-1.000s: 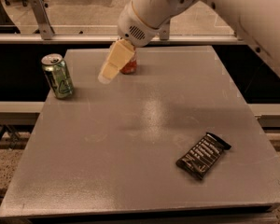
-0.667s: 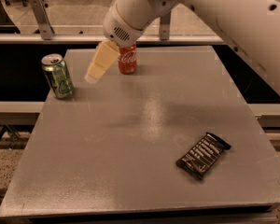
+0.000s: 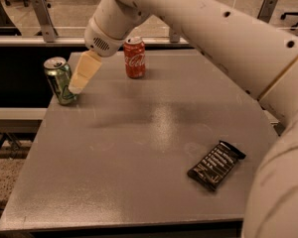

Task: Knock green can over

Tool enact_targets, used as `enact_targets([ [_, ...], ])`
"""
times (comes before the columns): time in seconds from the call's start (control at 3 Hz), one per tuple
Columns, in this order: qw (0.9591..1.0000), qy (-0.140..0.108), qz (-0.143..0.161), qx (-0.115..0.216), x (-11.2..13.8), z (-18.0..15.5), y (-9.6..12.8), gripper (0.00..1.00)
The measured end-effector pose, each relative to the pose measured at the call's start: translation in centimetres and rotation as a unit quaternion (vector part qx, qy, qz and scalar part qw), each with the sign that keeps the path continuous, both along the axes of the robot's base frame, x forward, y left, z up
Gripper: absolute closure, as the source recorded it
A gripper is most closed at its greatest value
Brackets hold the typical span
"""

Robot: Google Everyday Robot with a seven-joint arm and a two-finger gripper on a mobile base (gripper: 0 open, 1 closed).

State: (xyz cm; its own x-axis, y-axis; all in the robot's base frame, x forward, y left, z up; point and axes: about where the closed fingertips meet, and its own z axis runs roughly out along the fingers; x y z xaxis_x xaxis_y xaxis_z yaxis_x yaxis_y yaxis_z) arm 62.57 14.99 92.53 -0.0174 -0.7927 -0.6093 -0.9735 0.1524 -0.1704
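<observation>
The green can (image 3: 58, 80) stands upright near the table's far left edge, with pale markings and a silver top. My gripper (image 3: 77, 86) hangs from the white arm, its pale fingers (image 3: 84, 72) pointing down and left. The fingertip end is right beside the can's right side, but in front of it and not yet touching it.
A red Coca-Cola can (image 3: 134, 57) stands upright at the back of the grey table (image 3: 139, 148). A dark snack bar wrapper (image 3: 216, 165) lies at the front right. My white arm spans the upper right of the view. A rail and floor lie beyond the table.
My gripper has swung left across the table, from in front of the red can to right beside the green can. The green can still stands upright.
</observation>
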Motion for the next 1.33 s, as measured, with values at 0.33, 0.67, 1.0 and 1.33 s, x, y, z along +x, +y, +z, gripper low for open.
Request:
enact_targets([
  [0.33,1.0,0.004,0.003,-0.001,0.6,-0.8,1.6,0.0],
  [0.67,0.9999,0.008,0.005,0.005,1.0,-1.2,3.2,0.0],
  [1.0,0.9999,0.009,0.012,0.004,1.2,-1.6,4.6,0.0],
  [1.33,0.9997,0.011,0.02,0.005,1.1,-1.8,5.7,0.0],
])
